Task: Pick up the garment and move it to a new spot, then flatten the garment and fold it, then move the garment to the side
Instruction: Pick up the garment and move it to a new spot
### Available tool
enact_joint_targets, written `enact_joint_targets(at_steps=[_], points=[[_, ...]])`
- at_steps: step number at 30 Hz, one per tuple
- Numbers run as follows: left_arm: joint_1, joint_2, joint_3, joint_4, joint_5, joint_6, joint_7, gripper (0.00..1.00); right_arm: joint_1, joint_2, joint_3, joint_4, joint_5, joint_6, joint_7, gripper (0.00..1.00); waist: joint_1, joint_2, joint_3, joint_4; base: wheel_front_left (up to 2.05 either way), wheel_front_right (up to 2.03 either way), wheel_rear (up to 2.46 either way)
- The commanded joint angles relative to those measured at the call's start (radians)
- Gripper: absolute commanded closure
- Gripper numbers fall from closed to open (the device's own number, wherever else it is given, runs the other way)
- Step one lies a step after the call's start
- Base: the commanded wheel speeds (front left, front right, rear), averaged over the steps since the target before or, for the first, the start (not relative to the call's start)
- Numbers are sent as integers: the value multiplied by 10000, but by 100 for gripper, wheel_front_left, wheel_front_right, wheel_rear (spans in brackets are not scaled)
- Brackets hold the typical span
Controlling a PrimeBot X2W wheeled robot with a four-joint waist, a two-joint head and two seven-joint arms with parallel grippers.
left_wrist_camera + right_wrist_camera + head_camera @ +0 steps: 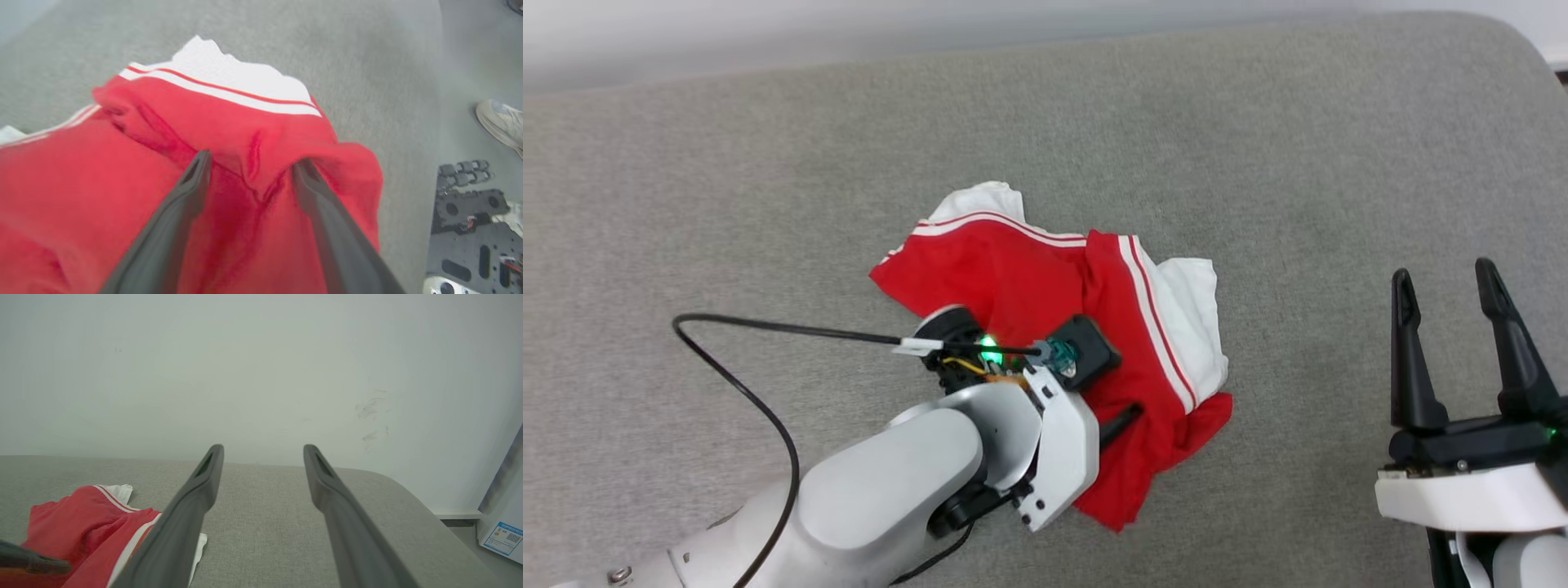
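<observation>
My left fingers (196, 175) stand wide apart, tips pressed down into the red cloth with a ridge of it puckered between them but not pinched. The garment (1013, 278) lies crumpled near the middle of the grey upholstered surface (768, 163), one white sleeve poking out at the far side and the other at my right, the lower hem folded under itself. My right fingers (1409, 359) are just as wide, holding nothing, well apart from the cloth on my right. I judge the move to a new spot is done and flattening is next. To do it well I should lift my left fingers straight up so the thin fabric does not drag, then take a striped sleeve seam in each and draw them apart slowly, keeping low. I see no box or basket; the garment lies loose on the surface.
</observation>
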Motion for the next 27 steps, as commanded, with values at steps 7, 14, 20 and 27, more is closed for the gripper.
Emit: enact_joint_targets(at_steps=[7, 14, 20, 27], points=[[223, -44, 914, -384, 851, 1406, -2279, 0, 535, 24, -100, 177, -130, -7, -21, 0, 0, 0, -764, 502, 0, 0, 0], [990, 99, 2110, -123, 1315, 3357, -4679, 0, 768, 24, -180, 308, -172, -7, -21, 0, 0, 0, -1140, 885, 0, 0, 0], [1994, 443, 3223, -5, 1420, 4669, -5421, 0, 951, 23, -259, 440, -151, -7, -21, 0, 0, 0, -1376, 1149, 0, 0, 0], [3686, 563, 5039, -704, 2104, 5430, -5497, 0, 1155, 25, -352, 622, -29, -7, -19, 0, 0, 0, -1618, 1355, 0, 0, 0]])
